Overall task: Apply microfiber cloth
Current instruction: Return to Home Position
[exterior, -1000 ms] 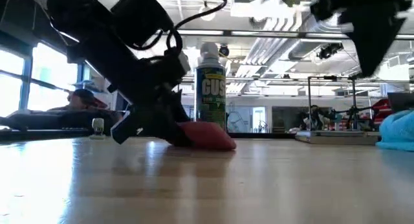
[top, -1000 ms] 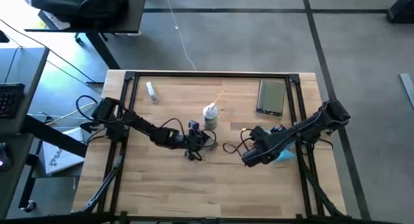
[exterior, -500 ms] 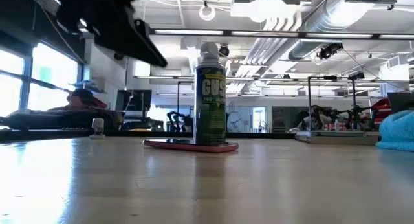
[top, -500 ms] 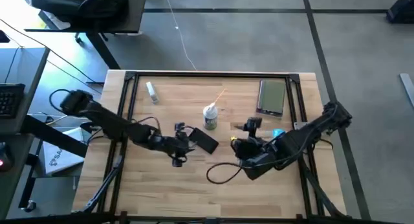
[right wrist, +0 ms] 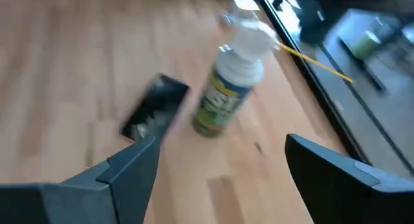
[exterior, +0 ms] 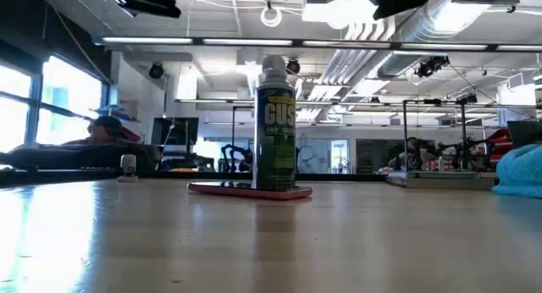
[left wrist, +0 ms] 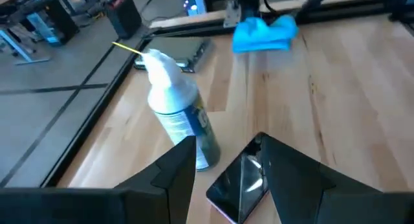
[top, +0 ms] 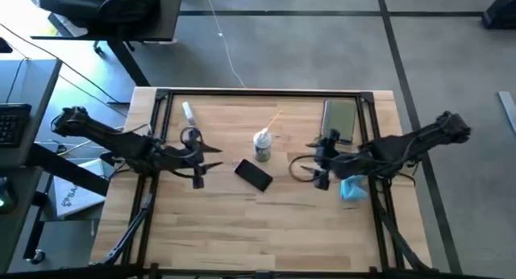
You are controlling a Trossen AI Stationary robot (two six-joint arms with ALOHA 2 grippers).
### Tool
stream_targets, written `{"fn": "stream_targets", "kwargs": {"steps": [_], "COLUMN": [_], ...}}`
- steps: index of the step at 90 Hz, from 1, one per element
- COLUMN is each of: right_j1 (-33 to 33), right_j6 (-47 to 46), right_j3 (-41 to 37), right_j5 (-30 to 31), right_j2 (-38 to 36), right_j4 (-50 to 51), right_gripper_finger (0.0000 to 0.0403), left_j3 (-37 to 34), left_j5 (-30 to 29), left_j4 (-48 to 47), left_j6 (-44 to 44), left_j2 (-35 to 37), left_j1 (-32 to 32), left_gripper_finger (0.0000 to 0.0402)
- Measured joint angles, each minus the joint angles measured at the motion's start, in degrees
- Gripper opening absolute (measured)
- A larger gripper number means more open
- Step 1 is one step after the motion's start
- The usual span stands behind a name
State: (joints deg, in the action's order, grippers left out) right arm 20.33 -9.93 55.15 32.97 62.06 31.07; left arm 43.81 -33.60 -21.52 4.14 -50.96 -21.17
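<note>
At bench (top: pixel 242 222) right edge: microfiber cloth (top: pixel 352 189) lies rumpled, near right claw (top: pixel 318 162). Right and left claw (top: pixel 206 158) both spread, empty. Cloth looks soft, light, limp. Pinch a raised fold from above.

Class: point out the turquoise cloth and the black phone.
Rumpled turquoise microfiber cloth (top: pixel 352 189): high view, middle of its folds.
Flat black rectangular phone (top: pixel 254 175): high view, centre of its top face.

Large white letters "GUS" on the green spray can (exterior: pixel 275 128) standing on the desk (exterior: pixel 254 242), smaller print beneath too small to read
</note>
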Motion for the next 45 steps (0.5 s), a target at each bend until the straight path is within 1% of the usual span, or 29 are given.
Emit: {"fn": "stream_targets", "kwargs": {"steps": [8,15,19,28,45], "right_j1": [-2.22,-4.24,-5.22,-7.31,-9.48], "right_j6": [2.85,5.04,6.00,7.29,7.38], "right_j3": [-6.64,-11.54,-13.91,-18.50,-24.70], "right_j5": [-4.19,-9.34,-11.02,-11.78,-11.79], "right_j2": [-5.84,-10.42,-13.23,-19.18,-30.41], "right_j4": [-10.55,-17.10,-19.76,-23.13,-24.36], "right_gripper_finger": [0.0300,0.0300,0.0300,0.0300,0.0300], "left_j3": [-0.02,-0.02,-0.02,-0.02,-0.02], "left_j5": [-0.19,-0.16,-0.24,-1.42,-1.92], "left_j4": [-1.90,-1.91,-2.21,-2.23,-2.19], "left_j6": [2.14,2.69,2.45,1.77,1.73], "left_j2": [3.33,6.18,7.61,10.38,13.19], "left_j1": [0.00,-0.05,-0.32,-0.61,-0.74], "left_gripper_finger": [0.0154,0.0154,0.0154,0.0154,0.0154]}}
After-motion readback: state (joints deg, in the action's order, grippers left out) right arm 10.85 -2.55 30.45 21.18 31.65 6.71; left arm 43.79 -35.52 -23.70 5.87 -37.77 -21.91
